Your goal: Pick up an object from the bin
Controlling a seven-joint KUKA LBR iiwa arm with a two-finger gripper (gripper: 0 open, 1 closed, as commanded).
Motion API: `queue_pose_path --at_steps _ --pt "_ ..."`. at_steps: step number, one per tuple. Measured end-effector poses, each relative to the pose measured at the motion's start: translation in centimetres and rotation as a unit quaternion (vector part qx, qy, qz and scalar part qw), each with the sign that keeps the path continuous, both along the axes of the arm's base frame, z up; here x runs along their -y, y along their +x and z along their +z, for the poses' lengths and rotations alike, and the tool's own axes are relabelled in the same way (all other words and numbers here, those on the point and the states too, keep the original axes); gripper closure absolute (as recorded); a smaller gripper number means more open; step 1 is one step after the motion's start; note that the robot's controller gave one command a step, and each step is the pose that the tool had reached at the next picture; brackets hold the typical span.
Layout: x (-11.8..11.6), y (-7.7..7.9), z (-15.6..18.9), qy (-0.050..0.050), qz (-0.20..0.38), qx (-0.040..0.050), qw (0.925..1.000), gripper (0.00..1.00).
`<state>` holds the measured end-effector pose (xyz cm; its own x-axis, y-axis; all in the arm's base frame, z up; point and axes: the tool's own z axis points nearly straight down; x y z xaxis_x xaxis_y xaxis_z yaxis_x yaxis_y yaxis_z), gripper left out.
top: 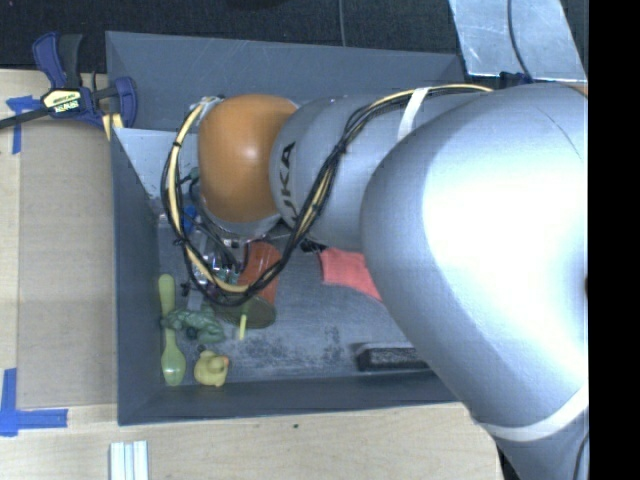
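Grey arm reaches in from the right, wrist bent down over the bin's left side. Its gripper hangs just above a green toy; whether it is spread or closed cannot be told.

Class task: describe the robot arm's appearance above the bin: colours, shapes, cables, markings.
The arm has bulky, rounded silver-grey links. An orange dome cover caps its wrist. Black and yellow cables run along it under a white band; dark lettering marks the link beside the cover.

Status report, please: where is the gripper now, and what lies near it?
Gripper over bin's left side. Nearest: green toy figure, yellow-green stick. Red-brown block close beside it.
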<state>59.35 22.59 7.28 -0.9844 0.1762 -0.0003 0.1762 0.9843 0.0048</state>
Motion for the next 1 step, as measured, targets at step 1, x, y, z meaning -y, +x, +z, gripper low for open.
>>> queue_pose_path --at_steps 1 --pt "6.78 -2.89 -0.16 0.000 0.012 0.0006 0.9999 1.00"
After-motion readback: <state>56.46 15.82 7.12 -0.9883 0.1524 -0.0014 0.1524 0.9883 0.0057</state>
